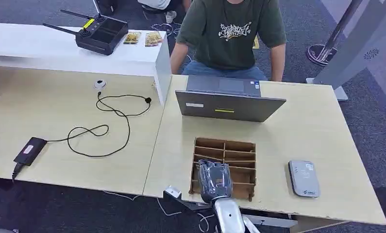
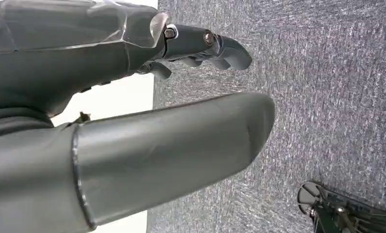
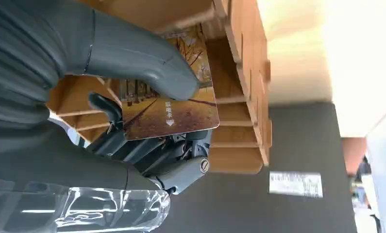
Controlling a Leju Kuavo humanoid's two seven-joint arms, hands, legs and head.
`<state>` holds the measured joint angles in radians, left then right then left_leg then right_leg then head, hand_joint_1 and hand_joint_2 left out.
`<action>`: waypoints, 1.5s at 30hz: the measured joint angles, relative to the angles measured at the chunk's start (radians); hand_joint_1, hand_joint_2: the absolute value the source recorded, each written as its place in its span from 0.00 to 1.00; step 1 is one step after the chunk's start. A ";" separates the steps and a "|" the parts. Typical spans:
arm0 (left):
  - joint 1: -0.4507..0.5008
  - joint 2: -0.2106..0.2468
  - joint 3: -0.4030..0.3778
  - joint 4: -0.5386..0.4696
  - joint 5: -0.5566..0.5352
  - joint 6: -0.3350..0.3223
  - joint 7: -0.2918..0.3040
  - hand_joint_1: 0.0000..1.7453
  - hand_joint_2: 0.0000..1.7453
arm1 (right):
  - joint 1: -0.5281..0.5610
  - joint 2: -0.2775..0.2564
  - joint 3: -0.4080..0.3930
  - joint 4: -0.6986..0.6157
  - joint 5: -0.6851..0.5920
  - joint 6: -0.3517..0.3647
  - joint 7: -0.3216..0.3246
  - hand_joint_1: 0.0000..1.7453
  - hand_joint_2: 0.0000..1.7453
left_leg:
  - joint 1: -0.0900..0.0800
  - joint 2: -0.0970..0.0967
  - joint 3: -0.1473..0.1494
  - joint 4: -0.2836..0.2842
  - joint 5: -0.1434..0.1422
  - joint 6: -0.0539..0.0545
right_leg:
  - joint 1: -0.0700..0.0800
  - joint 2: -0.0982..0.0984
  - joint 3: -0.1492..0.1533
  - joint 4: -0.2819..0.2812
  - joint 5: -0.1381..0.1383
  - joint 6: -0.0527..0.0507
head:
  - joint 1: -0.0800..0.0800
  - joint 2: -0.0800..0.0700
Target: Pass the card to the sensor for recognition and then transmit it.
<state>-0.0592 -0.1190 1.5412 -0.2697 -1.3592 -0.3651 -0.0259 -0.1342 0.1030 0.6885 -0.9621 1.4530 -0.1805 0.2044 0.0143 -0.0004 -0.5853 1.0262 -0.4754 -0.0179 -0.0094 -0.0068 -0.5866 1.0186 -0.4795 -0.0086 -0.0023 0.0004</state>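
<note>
Brown wooden rack [image 1: 239, 145] on the bench [image 1: 307, 126] keeps cards standing up, so the right hand [image 1: 214, 180] pinches the card [image 3: 174, 104] there between thumb and fingers, ready for the grey sensor [image 1: 304, 178] nearby, while the left hand [image 2: 147, 87] hangs down holding nothing.

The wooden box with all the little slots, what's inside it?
The robot's right hand reaches into the wooden box, pinching a card with an autumn tree picture. The other slots look empty; the hand covers the near ones.
</note>
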 joint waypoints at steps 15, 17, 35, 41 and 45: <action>0.004 0.005 0.000 0.005 0.009 -0.004 -0.013 0.00 0.00 | 0.066 0.034 -0.093 -0.222 -0.002 -0.167 -0.018 1.00 1.00 | 0.000 0.001 0.000 0.000 0.000 0.000 | 0.000 0.001 -0.001 0.000 0.000 0.000 | 0.000 0.000; 0.004 0.006 0.000 0.006 0.009 -0.005 -0.013 0.00 0.00 | 0.072 0.034 -0.100 -0.240 -0.007 -0.175 -0.020 1.00 1.00 | 0.000 0.001 0.000 0.000 0.000 0.000 | 0.000 0.001 -0.001 0.000 0.000 0.000 | 0.000 0.000; 0.003 0.022 0.000 0.017 -0.003 -0.009 -0.007 0.00 0.00 | 0.159 0.068 -0.295 -0.364 -0.060 -0.294 0.016 1.00 1.00 | 0.000 0.001 0.000 0.000 0.000 0.000 | 0.000 0.001 -0.001 0.000 0.000 0.000 | 0.000 0.000; 0.003 0.023 0.000 0.019 -0.003 -0.003 -0.004 0.00 0.00 | 0.191 0.082 -0.407 -0.394 -0.060 -0.330 0.031 1.00 1.00 | 0.000 0.001 0.000 0.000 0.000 0.000 | 0.000 0.001 -0.001 0.000 0.000 0.000 | 0.000 0.000; 0.003 0.022 0.000 0.019 -0.003 0.000 -0.004 0.00 0.00 | 0.200 0.086 -0.471 -0.398 -0.060 -0.349 0.047 1.00 1.00 | 0.000 0.001 0.000 0.000 0.000 0.000 | 0.000 0.001 -0.001 0.000 0.000 0.000 | 0.000 0.000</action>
<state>-0.0560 -0.0969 1.5412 -0.2502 -1.3626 -0.3655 -0.0301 0.0655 0.1888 0.2178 -1.3600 1.3928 -0.5294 0.2518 0.0145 0.0004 -0.5851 1.0262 -0.4756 -0.0179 -0.0092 -0.0060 -0.5872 1.0184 -0.4799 -0.0090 -0.0027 0.0004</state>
